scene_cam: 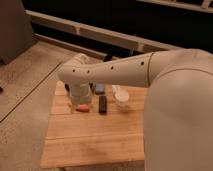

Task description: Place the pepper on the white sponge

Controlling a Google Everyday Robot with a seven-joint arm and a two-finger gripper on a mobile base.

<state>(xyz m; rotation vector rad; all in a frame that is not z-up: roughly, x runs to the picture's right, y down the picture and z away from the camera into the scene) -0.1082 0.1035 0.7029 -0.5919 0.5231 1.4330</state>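
The pepper (83,107), small and orange-red, lies on the wooden table (90,140) near its back left part. My gripper (80,103) hangs straight down from the pale arm and stands open over the pepper; I cannot tell whether the fingertips touch it. The white sponge (100,88), a small pale grey-blue block, lies a little behind and to the right of the pepper, partly hidden under the arm.
A black rectangular block (102,104) lies right of the pepper. A white cup (121,99) stands further right. My arm's large pale body (177,110) fills the right side. A speckled floor (22,100) surrounds the table.
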